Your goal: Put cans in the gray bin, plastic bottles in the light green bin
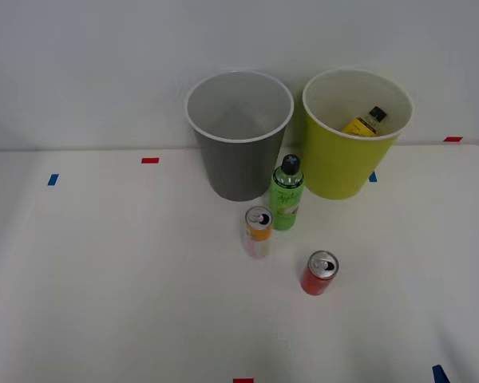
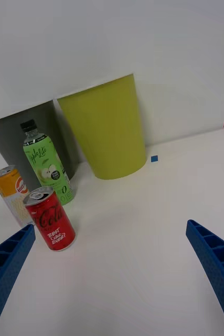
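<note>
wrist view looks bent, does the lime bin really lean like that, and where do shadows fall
Right wrist view: the light green bin and green bottle tilt, a camera-angle effect; a soft shadow sits beside the bin's base. Front view: the bin stands upright, lighting even, faint shadows under the red can.

bare table (image 1: 104,279) lies open left; green bottle (image 1: 287,199) crowds white-and-orange can (image 1: 257,231)
</note>
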Motion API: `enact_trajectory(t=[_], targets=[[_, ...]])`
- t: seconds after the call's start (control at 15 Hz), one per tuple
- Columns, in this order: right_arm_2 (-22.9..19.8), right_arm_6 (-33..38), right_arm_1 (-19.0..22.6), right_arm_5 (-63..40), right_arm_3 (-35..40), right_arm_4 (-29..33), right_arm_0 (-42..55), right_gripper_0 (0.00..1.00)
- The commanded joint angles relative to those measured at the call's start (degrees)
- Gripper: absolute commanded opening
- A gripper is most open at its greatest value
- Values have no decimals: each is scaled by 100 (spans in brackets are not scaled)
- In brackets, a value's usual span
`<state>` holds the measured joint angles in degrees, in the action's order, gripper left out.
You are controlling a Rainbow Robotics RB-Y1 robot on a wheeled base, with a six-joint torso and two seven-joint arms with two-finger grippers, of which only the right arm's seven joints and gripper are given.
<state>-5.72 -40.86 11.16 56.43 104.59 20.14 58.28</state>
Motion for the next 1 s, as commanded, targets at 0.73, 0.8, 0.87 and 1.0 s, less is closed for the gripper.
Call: enact_trajectory(t=[0.73, 0.8, 0.87, 1.0], targets=[[0, -1, 0, 0, 0, -1, 0, 100], [0, -1, 0, 0, 0, -1, 0, 100], [0, -1, 0, 0, 0, -1, 0, 100], [0, -1, 0, 0, 0, -1, 0, 100]])
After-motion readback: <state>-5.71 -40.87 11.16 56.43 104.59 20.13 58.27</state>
